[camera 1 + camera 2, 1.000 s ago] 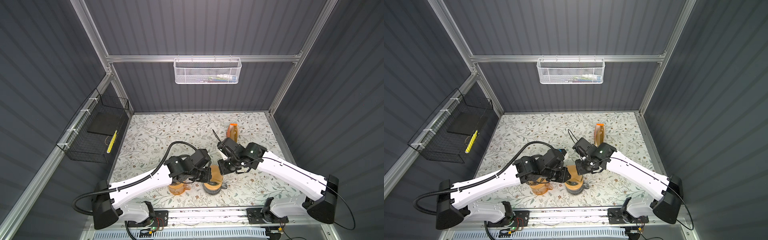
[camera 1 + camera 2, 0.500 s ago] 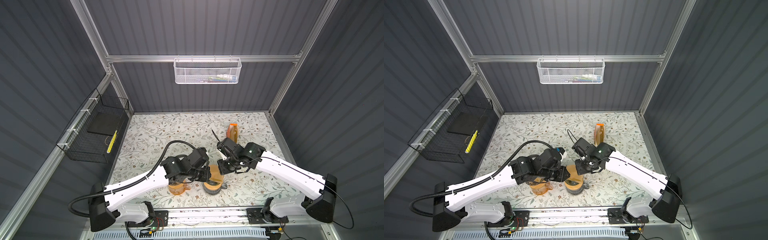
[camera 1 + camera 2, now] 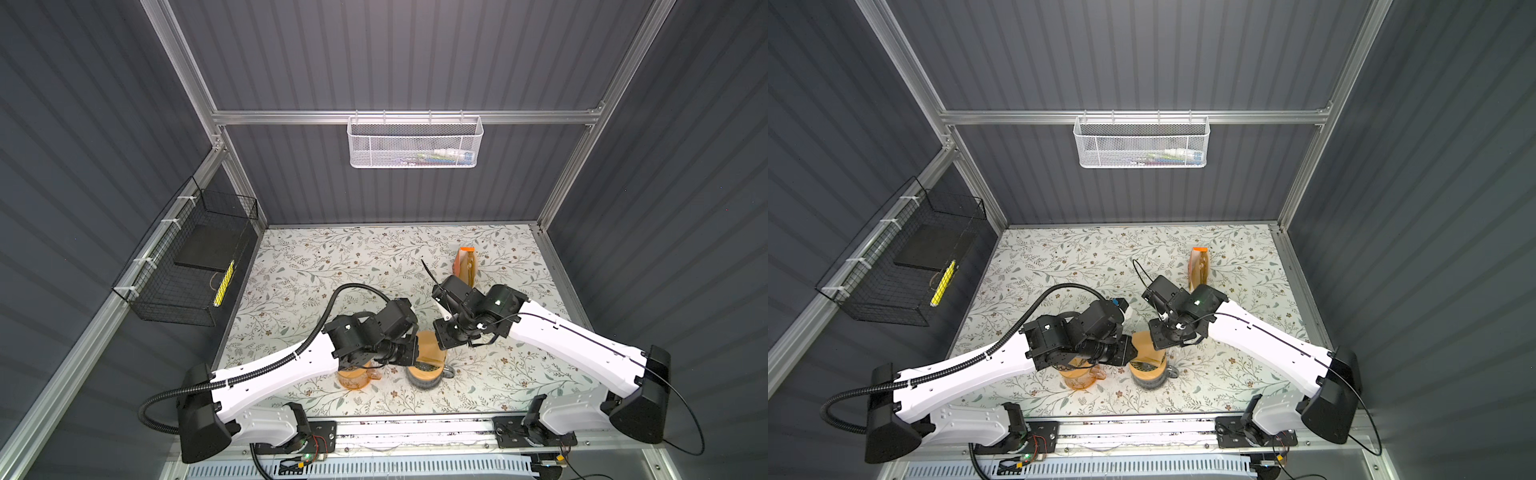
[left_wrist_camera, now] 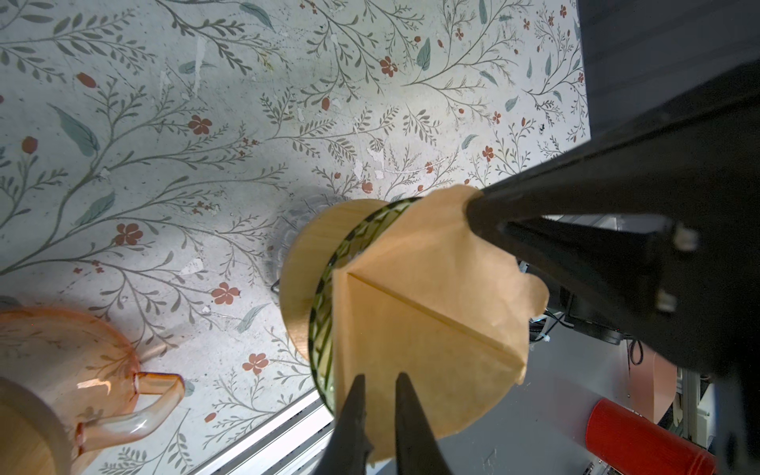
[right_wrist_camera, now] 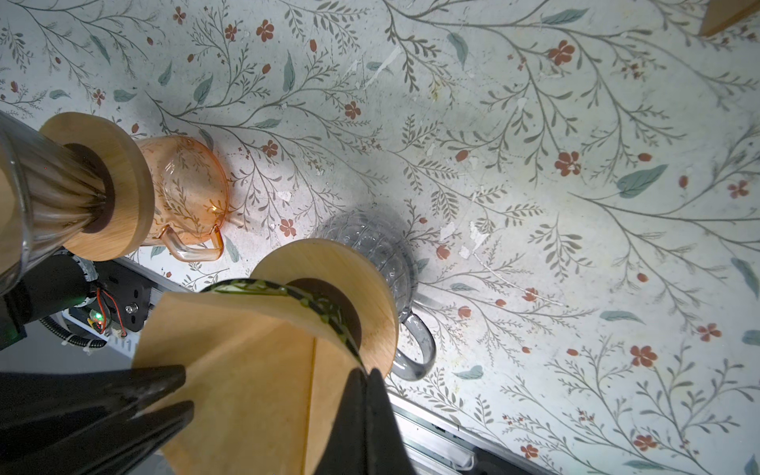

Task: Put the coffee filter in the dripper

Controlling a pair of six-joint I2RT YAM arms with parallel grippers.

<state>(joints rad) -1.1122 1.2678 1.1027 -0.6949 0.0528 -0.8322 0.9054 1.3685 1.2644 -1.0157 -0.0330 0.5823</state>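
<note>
Starting at the front rail [image 3: 415, 428] and working back. Just beyond it stands the dripper [image 5: 325, 263], its wooden collar on a grey glass server [image 5: 395, 255]. The coffee filter [image 4: 432, 312] has its lower part inside the green-patterned rim, but most of the brown cone stands proud above it, so I read this as the seating step, not yet finished. The right gripper [image 5: 364, 374] is clamped tight on one edge of the paper, just beside the rim. Opposite, the left gripper [image 4: 380, 378] straddles the other edge with its jaws a thin slit apart, and I cannot tell whether they touch paper. The next move, I'd say, calls for easing the cone down evenly, then letting go without dragging it back up or crushing the fold. Beside all this, a second dripper [image 5: 107, 185] sits on an orange server [image 5: 193, 185]. The left wrist view looks straight along that slit to the paper behind. The right wrist view catches those jaws side-on, plus the second dripper's ribbed glass. In both top views the arms hide the grips, but they show an orange bag [image 3: 466, 266] farther back on the floral table [image 5: 534, 123]. Beyond that, a white mesh basket [image 3: 415, 143] hangs on the back wall.
</note>
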